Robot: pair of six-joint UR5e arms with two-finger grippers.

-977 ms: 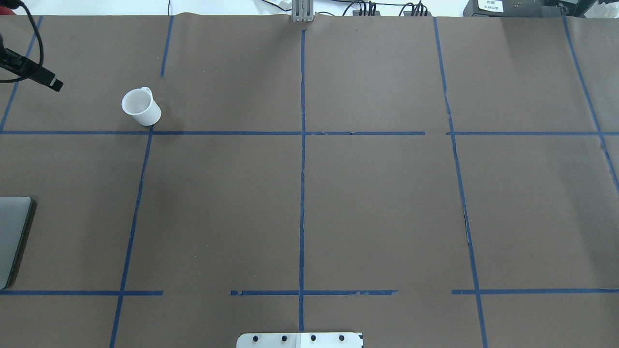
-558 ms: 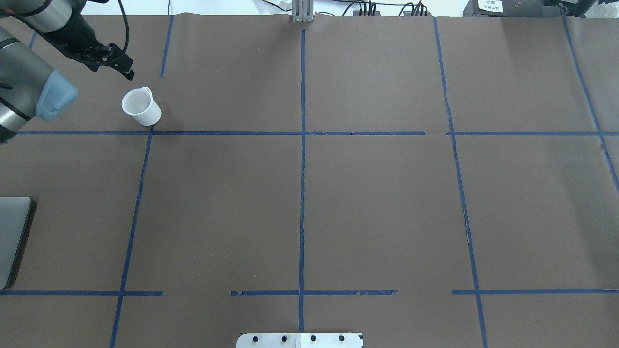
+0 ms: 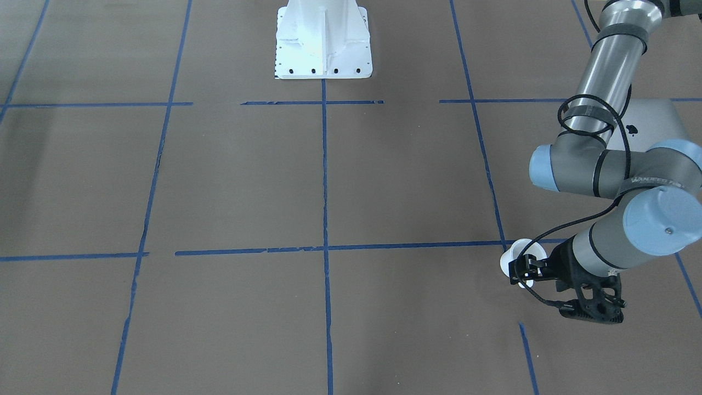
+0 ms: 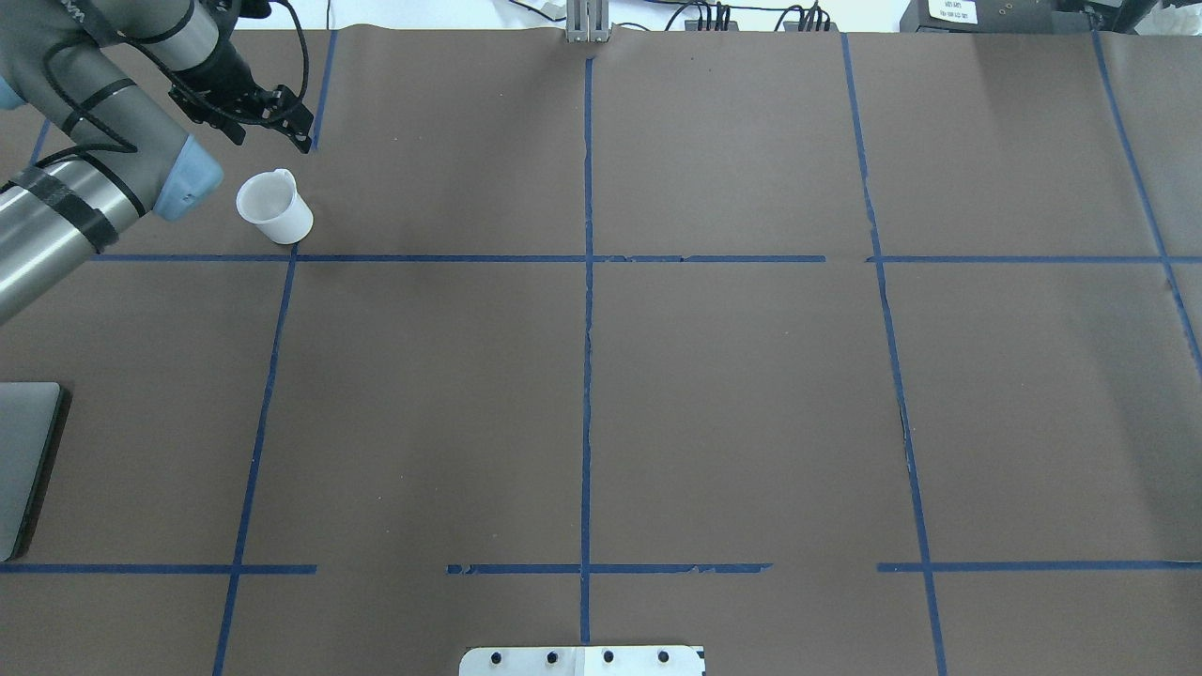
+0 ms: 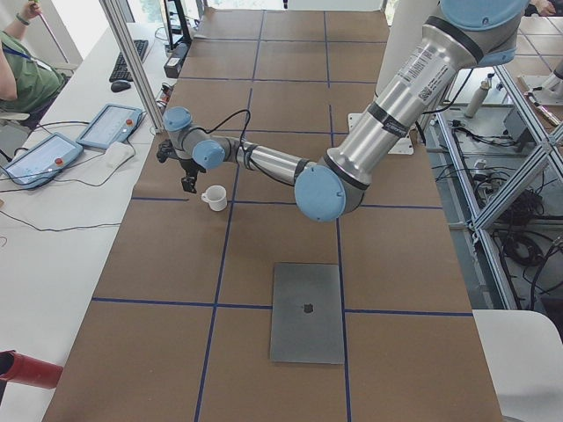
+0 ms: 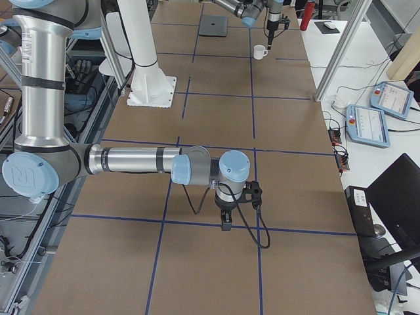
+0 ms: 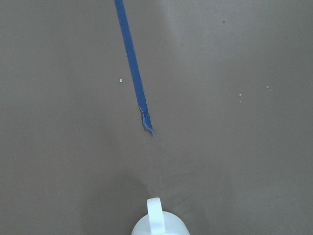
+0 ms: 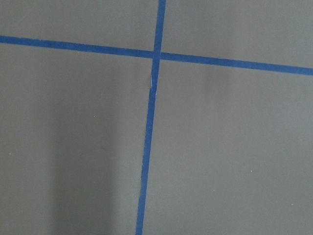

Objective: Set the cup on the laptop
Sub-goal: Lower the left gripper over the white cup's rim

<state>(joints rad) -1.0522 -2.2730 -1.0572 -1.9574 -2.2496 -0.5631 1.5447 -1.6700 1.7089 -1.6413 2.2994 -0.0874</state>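
Note:
The small white cup (image 4: 272, 208) stands upright on the brown table at the far left, its handle toward the far edge. It also shows in the front view (image 3: 515, 258), the left side view (image 5: 214, 198) and, only as handle and rim, at the bottom of the left wrist view (image 7: 159, 225). My left gripper (image 4: 299, 131) hovers just beyond the cup, apart from it, and looks open and empty. The silver-grey laptop (image 5: 306, 312) lies closed near the robot's left side, partly cut off in the overhead view (image 4: 23, 460). My right gripper (image 6: 225, 223) hangs low over the table's right end; whether it is open or shut I cannot tell.
Blue tape lines (image 4: 587, 282) divide the brown table cover into squares. The white robot base plate (image 3: 323, 41) stands at the near middle edge. The left arm's elbow (image 3: 598, 170) hangs over part of the laptop in the front view.
My left arm has swung in from the left edge toward the right, bringing the gripper from far left to just beyond the cup. The cup and laptop have not moved.

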